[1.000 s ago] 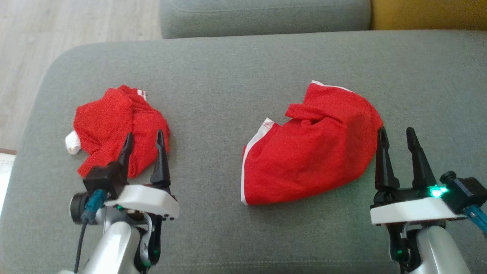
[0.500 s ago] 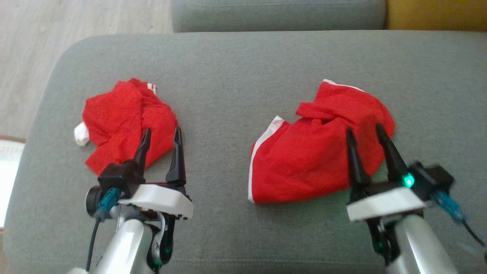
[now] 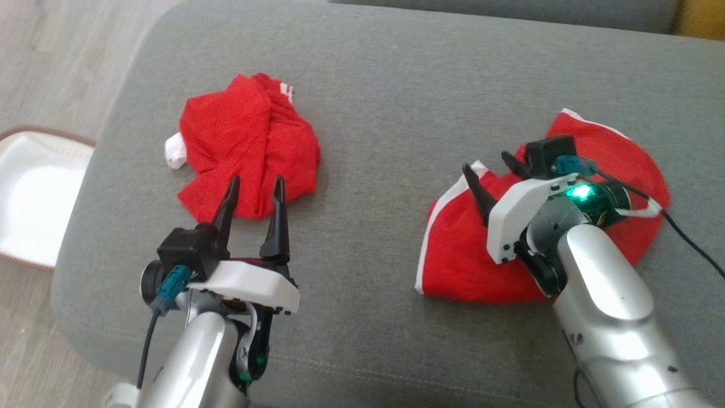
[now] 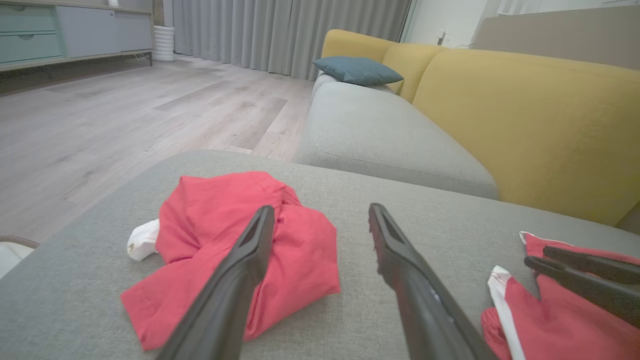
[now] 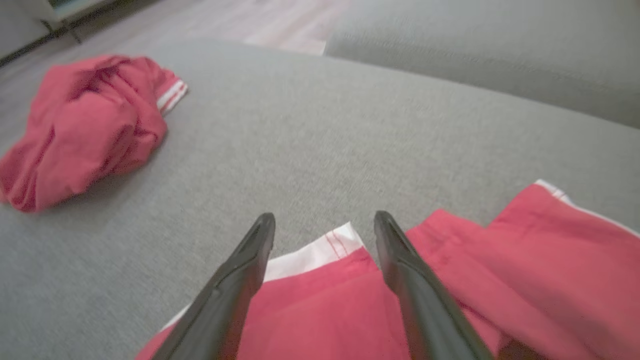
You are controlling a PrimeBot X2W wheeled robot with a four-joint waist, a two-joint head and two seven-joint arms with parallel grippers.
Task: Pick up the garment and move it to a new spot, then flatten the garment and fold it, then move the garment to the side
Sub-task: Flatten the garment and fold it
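Partly hidden under the right arm [image 3: 600, 294]: trimmed red garment [image 3: 459, 263], lying rumpled on the right of the grey sofa cushion [image 3: 396, 85]. Thin woven cloth, white band along the left edge, red stitching on that band.

Spread wide and pinching nothing: right pincer [image 3: 488, 164], tips either side of the white-banded corner. Cannot tell whether touching the cloth.

Likewise spread and empty: left pincer [image 3: 256, 184], tips over the near edge of a second red garment [image 3: 243, 130], bunched into a lump well apart to the left. Poking from that lump, a white scrap [image 3: 173, 152]; unclear what.

Cushion coarse-woven, round-cornered. On the floor, a brown-rimmed white object [image 3: 34, 192], cut off at the frame edge.
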